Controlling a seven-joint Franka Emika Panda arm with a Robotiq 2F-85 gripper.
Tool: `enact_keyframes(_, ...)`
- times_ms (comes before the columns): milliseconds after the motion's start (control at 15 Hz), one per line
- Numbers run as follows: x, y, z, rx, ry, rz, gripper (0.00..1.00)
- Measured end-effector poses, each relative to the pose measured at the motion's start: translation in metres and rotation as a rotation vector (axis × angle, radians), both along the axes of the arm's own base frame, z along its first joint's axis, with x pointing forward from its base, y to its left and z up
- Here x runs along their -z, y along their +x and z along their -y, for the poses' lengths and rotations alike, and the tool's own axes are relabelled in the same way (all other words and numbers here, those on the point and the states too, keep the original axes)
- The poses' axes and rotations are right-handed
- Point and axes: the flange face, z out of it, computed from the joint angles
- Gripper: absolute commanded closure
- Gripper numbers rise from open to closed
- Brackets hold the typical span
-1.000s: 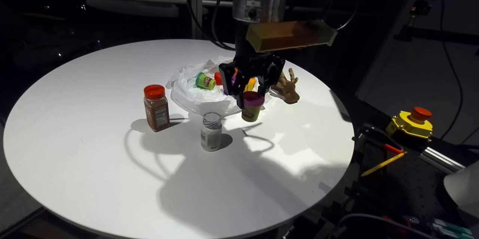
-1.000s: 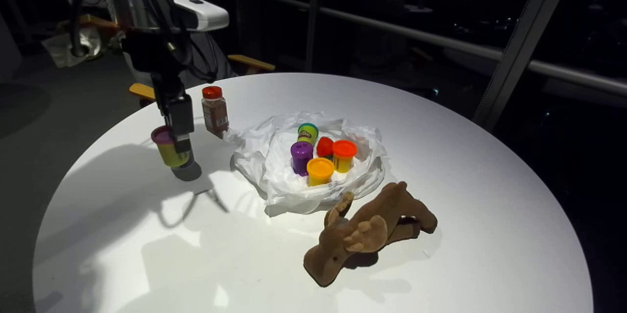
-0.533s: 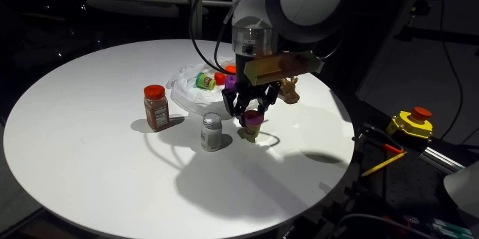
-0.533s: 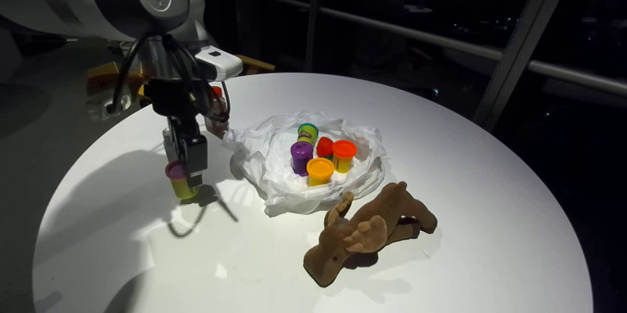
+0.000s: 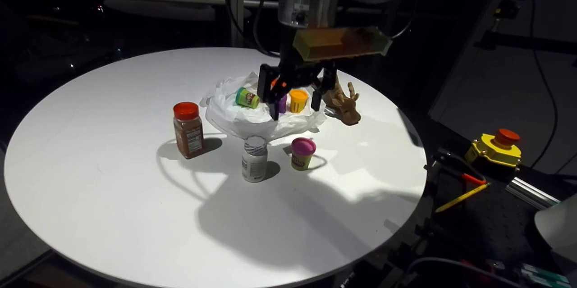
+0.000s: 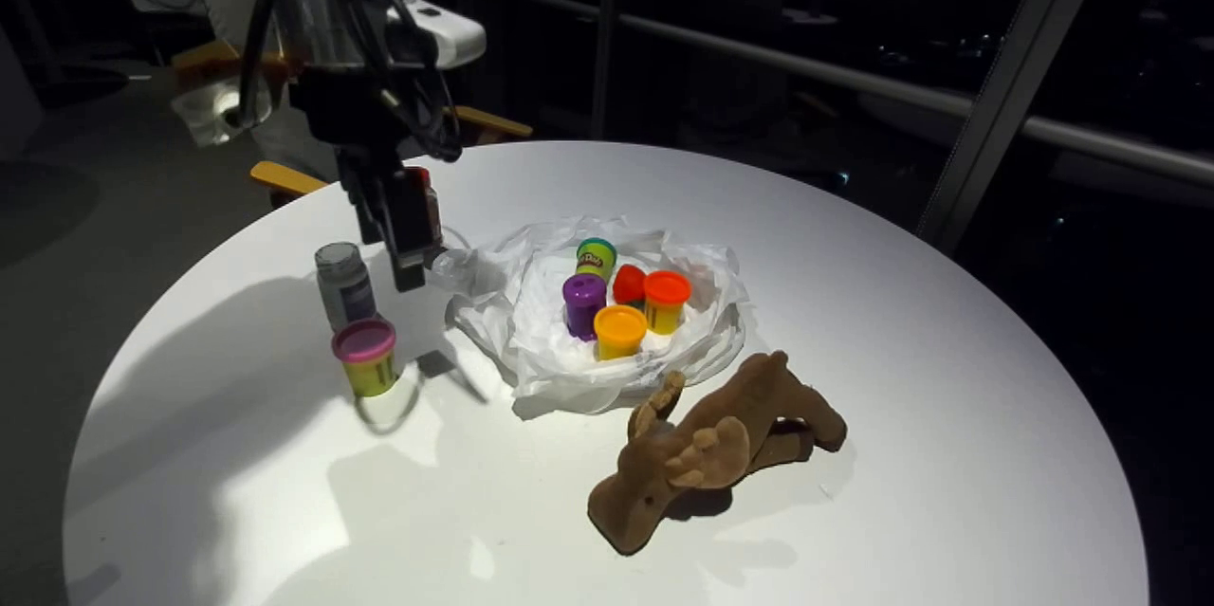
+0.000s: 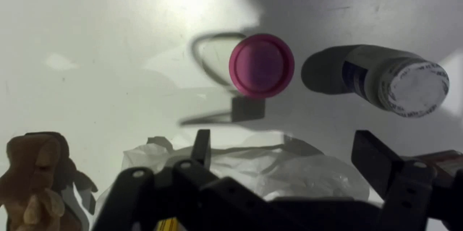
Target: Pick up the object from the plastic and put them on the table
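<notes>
"Play-Doh" is readable on the teal-lidded tub [image 6: 596,259] and, blurred, the pink-lidded tub [image 5: 302,154]; the white bottle's [image 5: 254,164] print is illegible.

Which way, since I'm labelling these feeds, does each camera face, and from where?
An exterior view: raised above the table, facing down past the white bottle to the plastic; the arm and fingers hang from the top.
An exterior view: raised too, facing down past the toy moose to the plastic; arm and fingers show at upper left.
Wrist view: on the wrist, facing down at the pink-lidded cup; the open fingers show along the bottom.
Both exterior views share the table, plastic, pink-lidded cup and toy moose.
</notes>
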Motion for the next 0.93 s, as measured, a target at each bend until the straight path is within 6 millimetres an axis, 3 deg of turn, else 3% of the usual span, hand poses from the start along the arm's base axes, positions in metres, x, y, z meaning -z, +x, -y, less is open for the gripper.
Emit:
enact_keyframes(200,-0.04,0.021,0.029,0.06,0.002,0.054,0.01)
enact_keyframes(400,-0.049,0.048,0.073,0.169,0.014,0.069,0.0)
enact_keyframes(667,-0.024,0.083,0.126,0.305,0.028,0.081,0.0)
enact_keyframes(933,0.009,0.107,0.139,0.401,0.078,0.067,0.0)
